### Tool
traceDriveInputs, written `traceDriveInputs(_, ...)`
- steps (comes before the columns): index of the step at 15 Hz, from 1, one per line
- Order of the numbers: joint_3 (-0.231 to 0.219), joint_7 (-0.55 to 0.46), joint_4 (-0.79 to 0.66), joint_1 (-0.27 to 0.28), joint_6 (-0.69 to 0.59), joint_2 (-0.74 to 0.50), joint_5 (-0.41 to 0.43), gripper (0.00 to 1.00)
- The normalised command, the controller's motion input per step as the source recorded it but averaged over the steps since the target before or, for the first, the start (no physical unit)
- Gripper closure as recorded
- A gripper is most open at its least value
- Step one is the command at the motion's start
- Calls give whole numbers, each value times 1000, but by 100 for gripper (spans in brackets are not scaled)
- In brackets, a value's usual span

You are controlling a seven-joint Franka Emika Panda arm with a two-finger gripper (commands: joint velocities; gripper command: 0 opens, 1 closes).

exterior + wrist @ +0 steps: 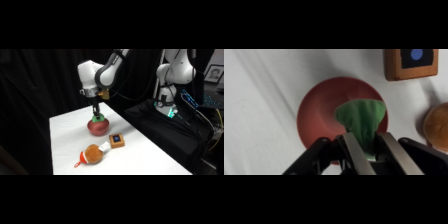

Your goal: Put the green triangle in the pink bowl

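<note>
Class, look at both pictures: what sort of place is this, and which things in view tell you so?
Probably a robotics lab set up for recording. A white robot arm works over a white table against black curtains, with cabled equipment beside it, and its pincer holds a green triangle over a pink bowl.

Between my two grey metal fingers (355, 152) I hold the green triangle (361, 121), which is plain bright green, and just under it is the pink bowl (316, 117), a plain pinkish-red with no pattern. My pincer (372, 156) has a black linkage, and the table (264, 100) below it is white. Beyond my pincer, to one side, is a brown square block (411, 64) with a dark face and a blue spot, and near it an orange-brown round bottle (93, 154) with a white neck.
</note>
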Motion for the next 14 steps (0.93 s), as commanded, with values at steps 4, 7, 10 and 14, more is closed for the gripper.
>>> traceDriveInputs(4, -11, -18, 110, -26, 217, 191, 126, 93)
traceDriveInputs(7, -20, -5, 98, -34, 177, 141, 112, 93)
traceDriveInputs(10, -12, -4, 88, -23, 138, 111, 107, 53)
traceDriveInputs(14, -10, -6, 91, -15, 127, 82, 103, 27)
